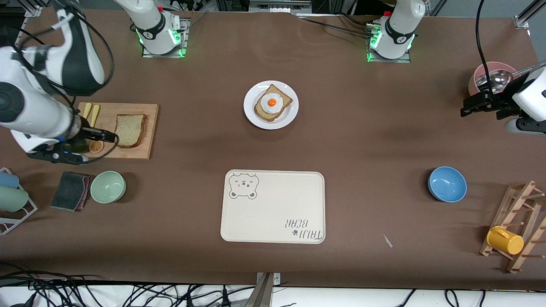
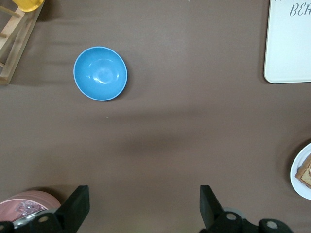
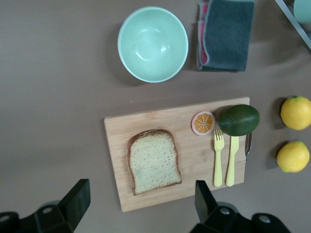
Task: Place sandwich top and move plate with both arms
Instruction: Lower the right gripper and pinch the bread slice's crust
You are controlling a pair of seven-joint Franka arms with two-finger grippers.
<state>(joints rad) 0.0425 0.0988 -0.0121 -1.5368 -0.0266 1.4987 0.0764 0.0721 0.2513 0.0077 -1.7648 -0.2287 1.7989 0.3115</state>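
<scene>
The sandwich top (image 1: 130, 130), a plain speckled bread slice, lies on a wooden cutting board (image 1: 132, 152) toward the right arm's end of the table. My right gripper (image 1: 59, 157) hangs open and empty over that board's edge; in the right wrist view its gripper (image 3: 141, 201) is above the slice (image 3: 154, 161), apart from it. The white plate (image 1: 251, 113) at mid-table bears a bread slice with a fried egg (image 1: 273, 103). My left gripper (image 1: 473, 106) is open and empty, high over bare table near a pink bowl; the left wrist view shows the gripper (image 2: 144, 206) and the plate's rim (image 2: 302, 174).
A cream bear-print tray (image 1: 273, 213) lies nearer the front camera than the plate. There are also a green bowl (image 1: 108, 186), a dark cloth (image 1: 70, 190), a blue bowl (image 1: 447, 183), a pink bowl with a ladle (image 1: 490, 79) and a wooden rack with a yellow mug (image 1: 505, 240). An avocado (image 3: 238, 120), fork and knife share the board.
</scene>
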